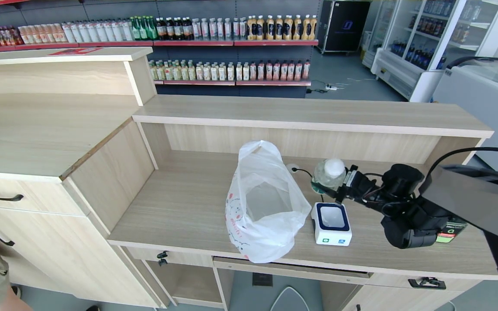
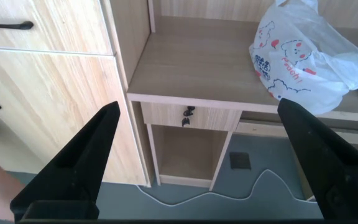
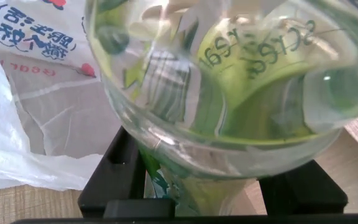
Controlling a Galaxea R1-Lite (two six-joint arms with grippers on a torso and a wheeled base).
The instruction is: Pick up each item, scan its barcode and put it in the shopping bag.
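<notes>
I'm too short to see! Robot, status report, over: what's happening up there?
Right gripper shut on bottle, just beyond the scanner. Left gripper open, low beside the counter. Shopping bag open, nothing blocking it. Over.

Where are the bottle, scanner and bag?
bottle [image 1: 334, 166]: head view, on its white cap.
scanner [image 1: 332, 217]: head view, on its glass window.
bag [image 1: 251, 233]: head view, on its near wall.

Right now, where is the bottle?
In the head view, the bottle sits in the right end effector, just behind the scanner, right of the shopping bag.
</notes>
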